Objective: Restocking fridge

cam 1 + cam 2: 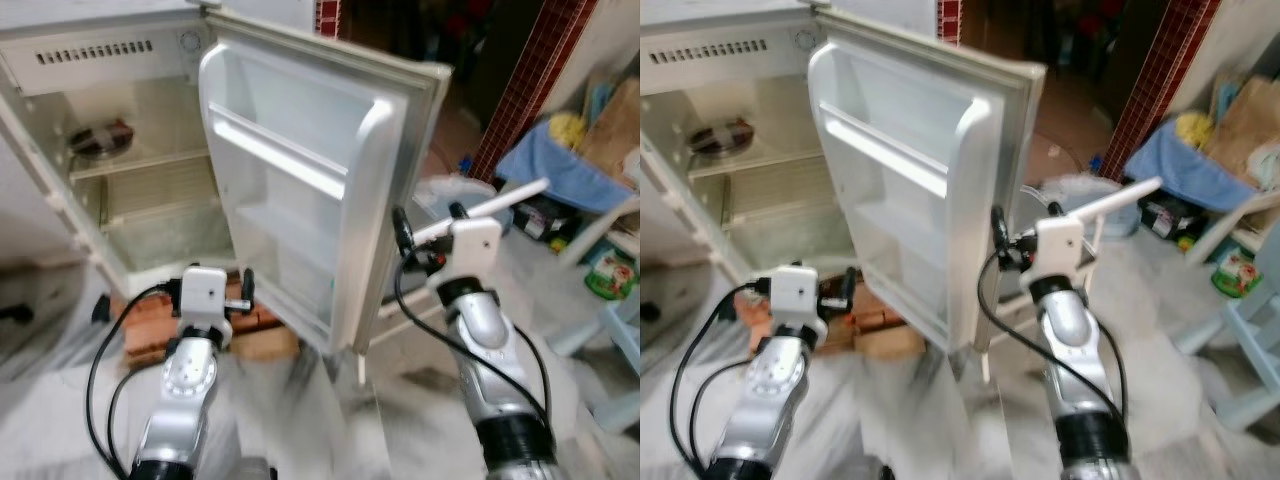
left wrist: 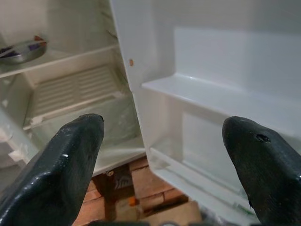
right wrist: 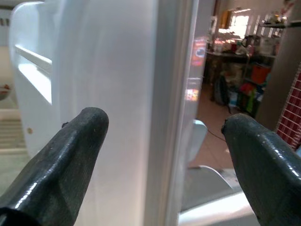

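You had the fridge (image 1: 120,215) nearly empty, its door (image 1: 300,190) swung wide, the right tool (image 3: 162,141) released around the door's edge and the left tool (image 2: 162,150) released, so I would have pushed the edge gently, without clenching.

A lived-in home — a small white fridge (image 1: 250,170) upper left, cluttered plastic chairs (image 1: 610,260) right, tiled floor.
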You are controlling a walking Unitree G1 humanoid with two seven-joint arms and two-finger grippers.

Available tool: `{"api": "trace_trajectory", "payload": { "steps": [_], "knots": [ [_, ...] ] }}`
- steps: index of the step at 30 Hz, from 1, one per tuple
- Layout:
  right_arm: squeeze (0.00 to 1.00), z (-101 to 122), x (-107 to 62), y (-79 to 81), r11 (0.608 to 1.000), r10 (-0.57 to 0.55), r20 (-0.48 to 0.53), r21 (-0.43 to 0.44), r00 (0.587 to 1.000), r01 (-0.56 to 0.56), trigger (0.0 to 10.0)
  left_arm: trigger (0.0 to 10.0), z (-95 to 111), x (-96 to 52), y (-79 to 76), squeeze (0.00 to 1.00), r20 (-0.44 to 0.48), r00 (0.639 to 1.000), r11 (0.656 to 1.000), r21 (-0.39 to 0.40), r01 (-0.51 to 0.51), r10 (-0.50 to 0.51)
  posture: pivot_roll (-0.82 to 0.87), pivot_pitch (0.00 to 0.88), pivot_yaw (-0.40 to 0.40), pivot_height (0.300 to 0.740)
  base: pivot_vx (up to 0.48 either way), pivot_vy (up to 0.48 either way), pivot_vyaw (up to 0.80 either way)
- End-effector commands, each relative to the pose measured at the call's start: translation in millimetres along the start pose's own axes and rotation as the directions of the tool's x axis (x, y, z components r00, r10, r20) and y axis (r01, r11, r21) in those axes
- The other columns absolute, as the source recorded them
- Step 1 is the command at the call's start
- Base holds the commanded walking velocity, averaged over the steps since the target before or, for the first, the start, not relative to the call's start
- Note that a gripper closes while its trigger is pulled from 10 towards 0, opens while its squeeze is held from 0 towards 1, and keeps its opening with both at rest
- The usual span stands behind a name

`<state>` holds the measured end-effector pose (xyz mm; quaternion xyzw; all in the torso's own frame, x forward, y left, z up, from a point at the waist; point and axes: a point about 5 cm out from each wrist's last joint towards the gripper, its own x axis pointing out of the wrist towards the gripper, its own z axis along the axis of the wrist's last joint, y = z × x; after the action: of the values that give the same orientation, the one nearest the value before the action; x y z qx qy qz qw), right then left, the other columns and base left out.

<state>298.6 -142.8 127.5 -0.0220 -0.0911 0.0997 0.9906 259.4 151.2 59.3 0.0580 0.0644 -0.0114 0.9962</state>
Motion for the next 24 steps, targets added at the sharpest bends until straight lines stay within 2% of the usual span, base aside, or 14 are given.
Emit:
{"api": "trace_trajectory", "payload": {
  "steps": [1,15,19,24],
  "knots": [
    [0.0,2,-0.8,-8.4,1.0,-0.018,0.007,-0.021,1.0,0.018,10.0,10.0,-1,-1.1,-8.6,0.0,-0.019,0.999,0.999,0.001,0.047,-0.047,0.08,0.0,-0.009,0.74,0.0,0.0,0.77],
    [0.0,12,9.7,-12.0,0.998,-0.05,0.036,-0.04,0.998,0.052,10.0,10.0,-7,-5.3,-15.2,0.0,-0.069,0.99,0.993,0.009,0.122,-0.121,0.08,0.0,-0.013,0.74,0.0,0.0,0.78],
    [0.0,11,9.7,-15.2,0.997,-0.076,0.035,-0.023,0.997,0.077,10.0,10.0,-7,-6.7,-15.8,0.0,-0.071,0.989,0.991,0.015,0.132,-0.13,0.08,0.0,-0.015,0.74,0.0,-0.202,0.0],
    [0.0,1,-4.1,-12.4,0.999,-0.039,-0.014,0.01,0.999,0.039,10.0,10.0,-8,-7.8,-14.7,0.0,-0.076,0.989,0.992,0.018,0.126,-0.124,0.08,0.0,-0.02,0.74,0.0,-0.448,0.0]
  ]
}}
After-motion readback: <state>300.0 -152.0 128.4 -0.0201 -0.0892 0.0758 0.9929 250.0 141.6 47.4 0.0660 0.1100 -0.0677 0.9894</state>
